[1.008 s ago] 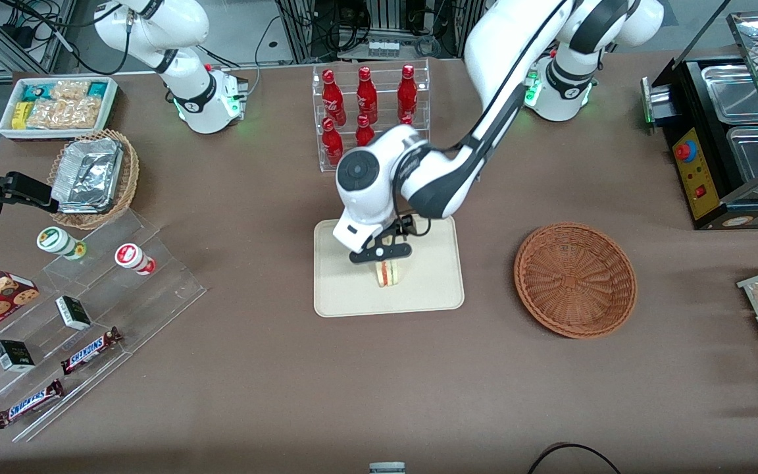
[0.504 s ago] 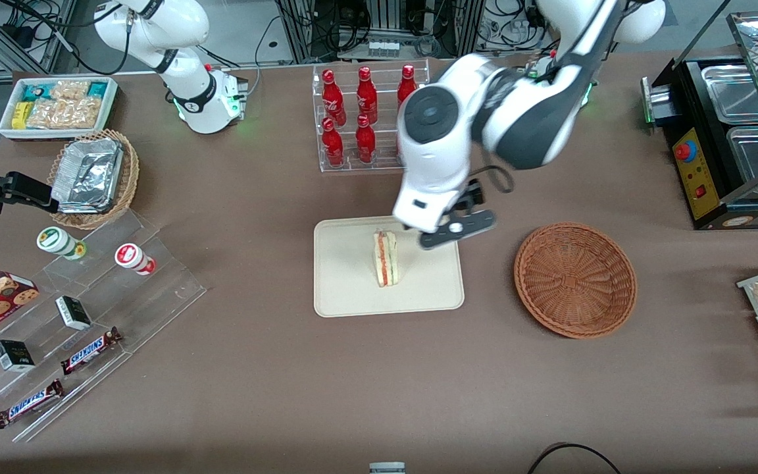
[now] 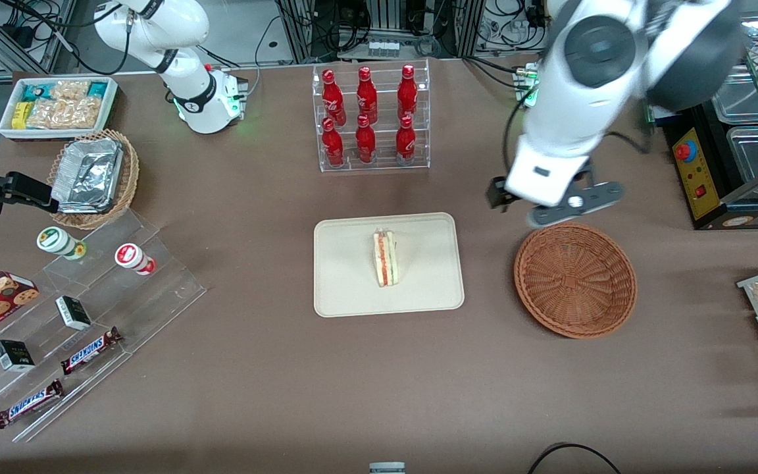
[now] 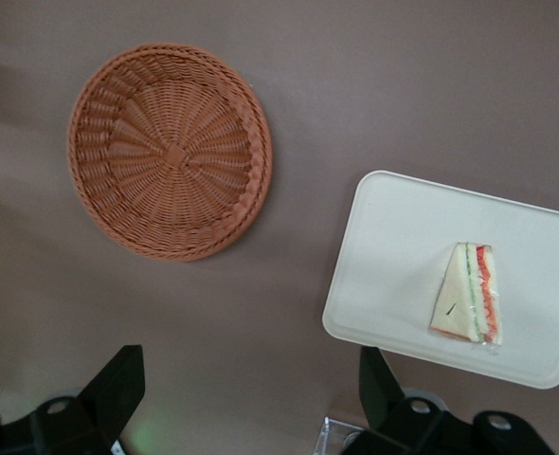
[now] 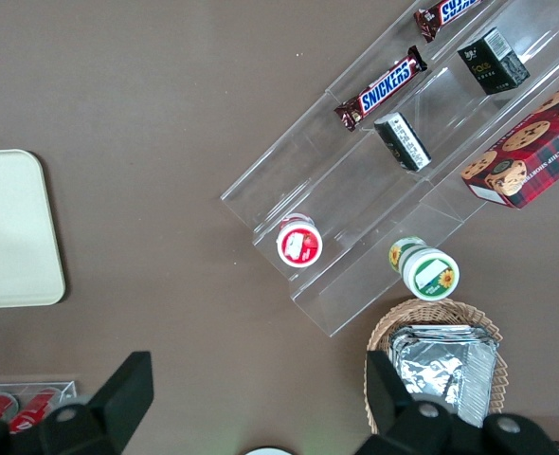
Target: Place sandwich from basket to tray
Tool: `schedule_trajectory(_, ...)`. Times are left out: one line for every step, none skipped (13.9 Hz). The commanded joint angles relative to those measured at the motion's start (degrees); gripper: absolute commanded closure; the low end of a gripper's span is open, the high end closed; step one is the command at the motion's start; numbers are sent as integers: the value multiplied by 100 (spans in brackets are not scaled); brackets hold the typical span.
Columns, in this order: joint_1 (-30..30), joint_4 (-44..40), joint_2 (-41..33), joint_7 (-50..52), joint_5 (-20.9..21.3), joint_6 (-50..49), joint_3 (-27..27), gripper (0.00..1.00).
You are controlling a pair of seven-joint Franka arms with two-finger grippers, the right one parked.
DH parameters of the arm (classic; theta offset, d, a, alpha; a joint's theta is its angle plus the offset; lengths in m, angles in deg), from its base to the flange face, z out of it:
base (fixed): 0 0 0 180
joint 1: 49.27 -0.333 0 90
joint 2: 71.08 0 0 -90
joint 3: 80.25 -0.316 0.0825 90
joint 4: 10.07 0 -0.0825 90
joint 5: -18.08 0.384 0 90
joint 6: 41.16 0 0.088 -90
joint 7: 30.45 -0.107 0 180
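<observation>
Front view showed us the left claw [image 3: 573,209] raised above the table, just beside the rim of the round reddish-brown woven wicker basket [image 3: 575,280] and well apart from the flat cream-beige rectangular tray [image 3: 353,289]. We saw its fingers spread, gripping nothing. The small triangular clear-wrapped white-bread sandwich [image 3: 385,257] stood on edge on the tray, toward the parked arm's end from the claw, its long axis running toward the front camera. The basket held nothing. We judged the placement complete.
</observation>
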Motion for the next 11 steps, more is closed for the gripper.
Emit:
schedule_trajectory(-533,232,-462,-735,-175,-235,55,0)
schedule_trajectory(-718,232,-541,-937,-218,-287,55,0)
schedule_trajectory(-841,241,-629,-1235,-236,-384,55,0)
schedule_trajectory(-1017,232,-656,-1525,-245,-480,55,0)
schedule_trajectory(-1158,232,-683,-1798,-280,-551,55,0)
schedule_trajectory(-1246,232,-761,-1975,-324,-613,46,0)
schedule_trajectory(-1395,232,-788,-2142,-324,-639,46,0)
schedule_trajectory(-1501,232,-832,-2344,-333,-735,46,0)
schedule_trajectory(-1589,250,-850,-2589,-333,-806,46,0)
schedule_trajectory(-1677,250,-850,-2740,-333,-824,46,0)
schedule_trajectory(-1799,241,-832,-2846,-333,-815,46,0)
